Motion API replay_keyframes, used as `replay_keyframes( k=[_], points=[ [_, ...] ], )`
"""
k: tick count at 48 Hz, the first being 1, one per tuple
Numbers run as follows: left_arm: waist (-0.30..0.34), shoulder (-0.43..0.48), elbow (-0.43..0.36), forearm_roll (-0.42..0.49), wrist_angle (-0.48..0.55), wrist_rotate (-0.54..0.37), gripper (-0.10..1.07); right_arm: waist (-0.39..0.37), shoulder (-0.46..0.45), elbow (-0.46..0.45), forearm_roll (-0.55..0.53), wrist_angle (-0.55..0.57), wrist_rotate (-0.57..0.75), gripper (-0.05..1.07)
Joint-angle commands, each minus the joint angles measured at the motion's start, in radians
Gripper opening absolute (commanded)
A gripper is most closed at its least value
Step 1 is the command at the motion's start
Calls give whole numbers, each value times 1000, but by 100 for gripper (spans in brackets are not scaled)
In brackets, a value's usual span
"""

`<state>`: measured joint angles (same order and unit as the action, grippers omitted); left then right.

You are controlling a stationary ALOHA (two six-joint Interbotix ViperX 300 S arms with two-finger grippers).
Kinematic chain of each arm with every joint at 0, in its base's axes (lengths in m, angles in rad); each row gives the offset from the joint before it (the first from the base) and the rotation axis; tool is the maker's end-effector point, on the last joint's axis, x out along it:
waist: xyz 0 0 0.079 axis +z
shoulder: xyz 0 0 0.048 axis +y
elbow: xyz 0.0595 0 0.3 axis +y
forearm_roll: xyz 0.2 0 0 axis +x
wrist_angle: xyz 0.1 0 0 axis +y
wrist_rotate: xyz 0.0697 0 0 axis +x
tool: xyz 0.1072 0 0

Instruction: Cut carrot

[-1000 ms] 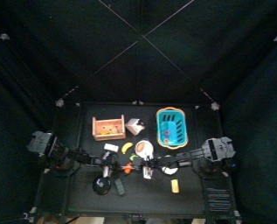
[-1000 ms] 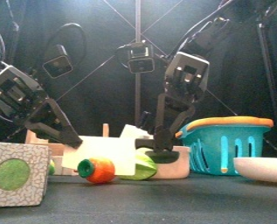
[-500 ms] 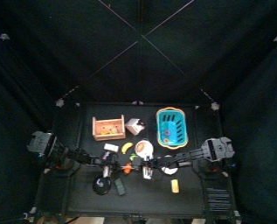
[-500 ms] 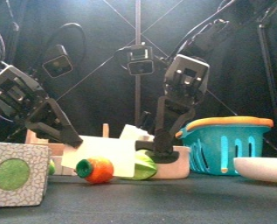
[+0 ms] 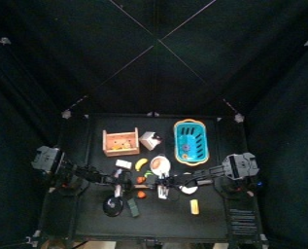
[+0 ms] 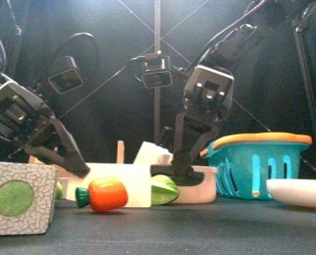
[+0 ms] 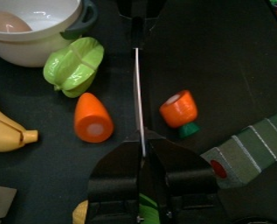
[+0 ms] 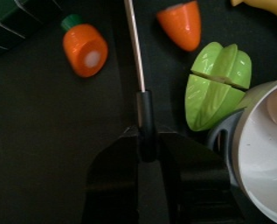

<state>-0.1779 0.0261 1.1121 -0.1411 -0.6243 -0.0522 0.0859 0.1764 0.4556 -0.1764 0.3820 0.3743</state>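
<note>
The orange toy carrot lies cut in two near the worktop's middle: a pointed half (image 7: 93, 118) and a green-stemmed half (image 7: 179, 108). A thin metal knife blade (image 7: 137, 87) is gripped between the narrowly set jaws of the left hand (image 7: 141, 166), lying between the halves. The same knife's black handle is clamped in the right hand (image 8: 144, 144).

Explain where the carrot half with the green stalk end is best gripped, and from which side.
Grip the carrot half across its orange middle, coming straight down. It lies flat on the table with bare space on both long sides for the jaws. The green stalk end looks too small; the knife is beside it, not touching.
</note>
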Motion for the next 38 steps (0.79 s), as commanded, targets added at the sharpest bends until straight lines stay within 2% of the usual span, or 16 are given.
replay_keyframes(
  k=[1,17,38],
  points=[
    [2,-6,-20,2,-6,-2,45,-15,-21,-34,-2,-18,-2,45],
    [2,-43,-26,5,-6,5,45,-15,-40,-43,-25,-14,2,45],
    [-2,-167,-26,66,-8,5,45,-9,-94,-58,-26,5,-8,45]
  ],
)
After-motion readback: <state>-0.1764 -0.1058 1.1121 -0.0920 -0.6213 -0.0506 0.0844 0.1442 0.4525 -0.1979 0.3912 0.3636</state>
